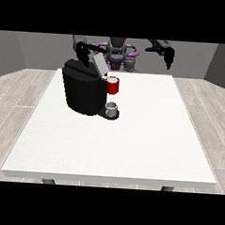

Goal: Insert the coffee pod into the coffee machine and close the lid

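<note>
Lid [99, 63] stands raised on the machine [83, 86], likely light and stiff, best pushed at its free edge; I cannot tell either hand's fingers or place the pod.

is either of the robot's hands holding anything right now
Neither plainly holds anything. The hand at the view's left sits by the coffee machine's raised lid; the hand at the view's right hangs free.

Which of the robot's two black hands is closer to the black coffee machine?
The hand at the view's left, just above the black coffee machine; the other hand hangs far right.
</note>
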`<action>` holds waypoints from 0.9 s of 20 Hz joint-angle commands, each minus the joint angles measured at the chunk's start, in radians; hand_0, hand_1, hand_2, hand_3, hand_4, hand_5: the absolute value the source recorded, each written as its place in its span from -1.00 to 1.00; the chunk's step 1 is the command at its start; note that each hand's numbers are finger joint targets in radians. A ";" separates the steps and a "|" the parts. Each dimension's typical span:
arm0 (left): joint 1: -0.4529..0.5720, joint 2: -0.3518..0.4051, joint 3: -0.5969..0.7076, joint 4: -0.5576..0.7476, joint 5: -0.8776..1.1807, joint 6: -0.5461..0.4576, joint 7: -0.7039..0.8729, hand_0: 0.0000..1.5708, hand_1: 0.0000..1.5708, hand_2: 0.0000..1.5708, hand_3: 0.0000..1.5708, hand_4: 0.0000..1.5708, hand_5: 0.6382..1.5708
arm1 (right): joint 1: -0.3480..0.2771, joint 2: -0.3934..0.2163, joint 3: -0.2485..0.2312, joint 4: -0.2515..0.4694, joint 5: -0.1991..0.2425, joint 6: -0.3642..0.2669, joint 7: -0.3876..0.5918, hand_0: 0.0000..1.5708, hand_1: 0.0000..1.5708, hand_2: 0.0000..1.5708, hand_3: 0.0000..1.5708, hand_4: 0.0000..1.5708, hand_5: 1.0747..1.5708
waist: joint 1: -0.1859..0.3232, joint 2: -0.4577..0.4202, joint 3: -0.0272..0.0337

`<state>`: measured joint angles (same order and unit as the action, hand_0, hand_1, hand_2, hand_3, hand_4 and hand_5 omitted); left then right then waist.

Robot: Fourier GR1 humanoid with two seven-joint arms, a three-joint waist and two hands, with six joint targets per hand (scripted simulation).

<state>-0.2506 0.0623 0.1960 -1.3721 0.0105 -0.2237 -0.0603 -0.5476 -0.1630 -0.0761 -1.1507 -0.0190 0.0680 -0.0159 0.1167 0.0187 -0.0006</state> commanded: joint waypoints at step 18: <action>0.051 -0.014 -0.052 0.003 -0.017 0.079 -0.029 -1.00 -1.00 -1.00 -1.00 -0.83 1.00 | -0.120 0.069 0.057 0.112 0.078 -0.011 -0.008 -1.00 -1.00 -1.00 -1.00 -0.90 1.00 | -0.006 0.011 0.0005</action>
<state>-0.2290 0.0888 0.1694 -1.3750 0.0205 -0.1936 -0.0808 -0.6761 -0.1333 -0.0629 -1.0453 0.0334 0.0615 -0.0583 0.1199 0.0574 -0.0011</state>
